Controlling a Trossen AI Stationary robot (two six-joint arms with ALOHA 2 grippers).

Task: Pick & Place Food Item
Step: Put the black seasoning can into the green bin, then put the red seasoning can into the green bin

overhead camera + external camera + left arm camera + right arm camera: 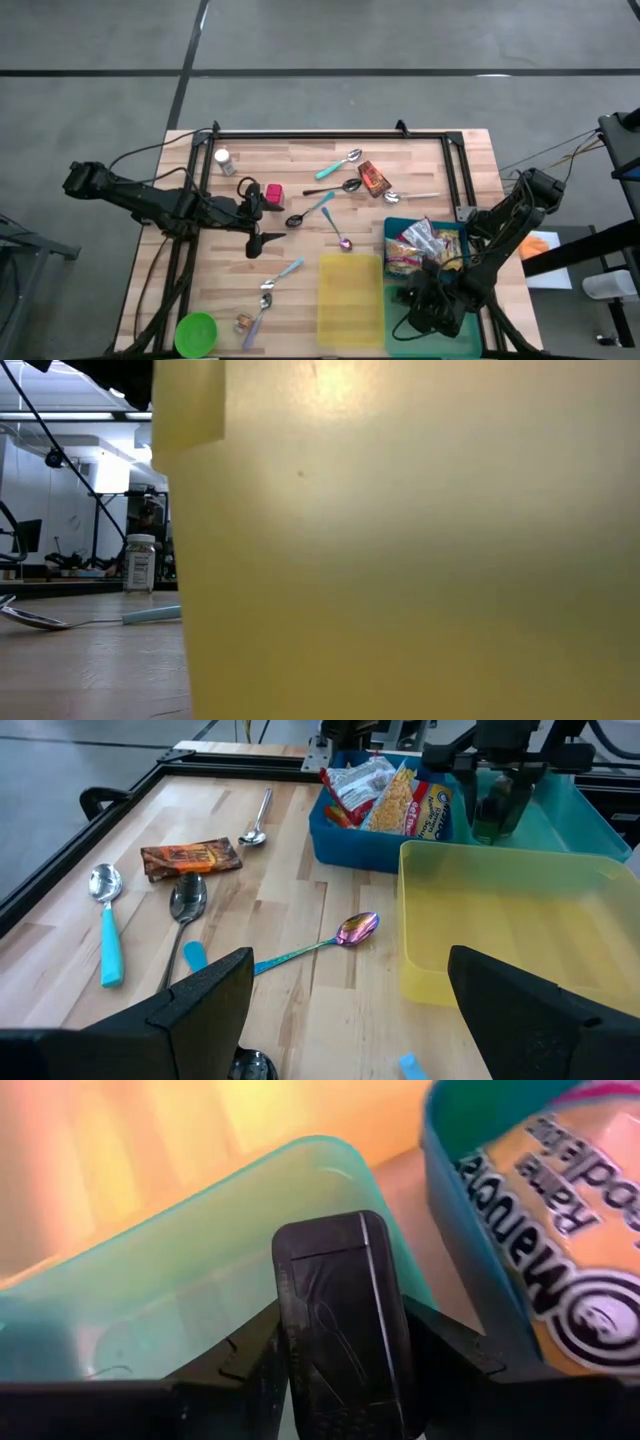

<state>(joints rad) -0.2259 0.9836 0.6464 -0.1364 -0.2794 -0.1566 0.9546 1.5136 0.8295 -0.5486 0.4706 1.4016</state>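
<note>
Overhead, your right gripper [432,300] sits over the teal bin [468,338]; its wrist view shows a dark packet [345,1320] between its fingers, long axis along them. Whether they pinch it you cannot tell. Left gripper [262,215] hangs spread wide mid-table.

The tabletop [300,190] is pale striped wood inside a black frame [320,135]. On it sit a translucent yellow bin [350,300], a blue bin [395,228] of yellow, red and white food packets [415,250], a teal bin [200,1270], a green lid [196,332], a pink-red block [273,194] and an orange-brown snack wrapper [190,857]. One spoon has an iridescent purple bowl [357,928], and others have light-blue handles [110,948].
</note>
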